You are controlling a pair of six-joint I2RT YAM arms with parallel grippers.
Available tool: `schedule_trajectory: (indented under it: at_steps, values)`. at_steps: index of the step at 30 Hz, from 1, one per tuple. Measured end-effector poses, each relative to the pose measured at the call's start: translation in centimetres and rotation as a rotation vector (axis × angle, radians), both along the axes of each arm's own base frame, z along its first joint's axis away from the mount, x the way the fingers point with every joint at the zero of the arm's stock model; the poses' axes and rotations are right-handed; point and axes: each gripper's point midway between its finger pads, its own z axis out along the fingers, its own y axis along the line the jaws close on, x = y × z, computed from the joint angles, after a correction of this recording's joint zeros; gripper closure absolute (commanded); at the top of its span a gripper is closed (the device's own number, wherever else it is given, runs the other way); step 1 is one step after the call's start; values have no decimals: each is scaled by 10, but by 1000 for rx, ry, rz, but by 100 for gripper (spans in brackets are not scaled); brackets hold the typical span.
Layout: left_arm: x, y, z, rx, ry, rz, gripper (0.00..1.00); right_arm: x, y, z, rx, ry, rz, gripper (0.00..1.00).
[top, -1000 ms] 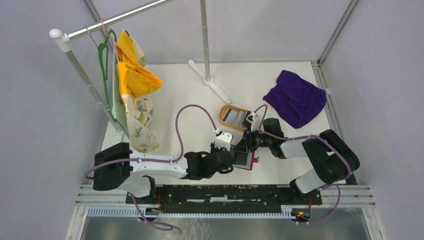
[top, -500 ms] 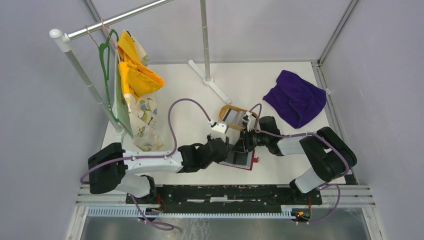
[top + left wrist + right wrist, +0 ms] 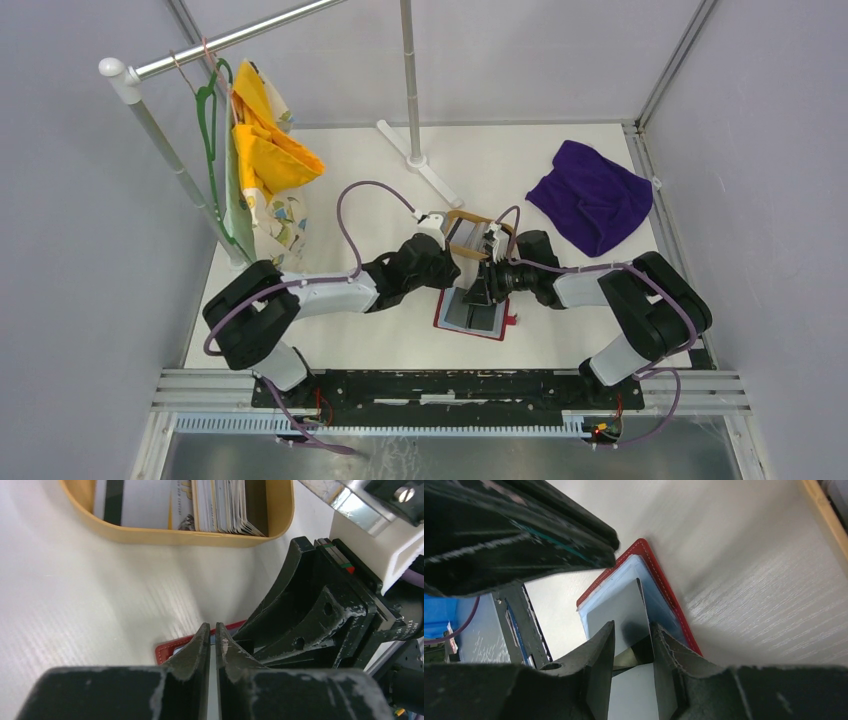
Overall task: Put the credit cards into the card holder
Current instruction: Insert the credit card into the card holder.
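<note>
Card holder [image 3: 667,596] pocket plain from right wrist only, right fingers [image 3: 596,655] part open at grey pocket [image 3: 621,611]; left fingers [image 3: 195,650] together.

My red card holder [image 3: 450,320] lies open and flat on the table [image 3: 500,160], just on my side of the tan tray [image 3: 175,536], with its pale blue inside facing up. The silvery grey panels are its pockets. The credit cards [image 3: 222,502] stand on edge, packed together in the tray.
</note>
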Motion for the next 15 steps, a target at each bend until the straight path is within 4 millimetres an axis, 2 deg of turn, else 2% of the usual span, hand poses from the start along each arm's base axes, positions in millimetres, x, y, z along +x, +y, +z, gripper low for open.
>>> schedule_trajectory:
  at_steps: [8, 15]
  values:
    - [-6, -28, -20, -29, 62, -102, 90, 0, 0, 0, -2, -2, 8, 61]
    - [-7, -29, -31, -7, 89, -110, 93, 0, 0, 0, -4, -1, 12, 60]
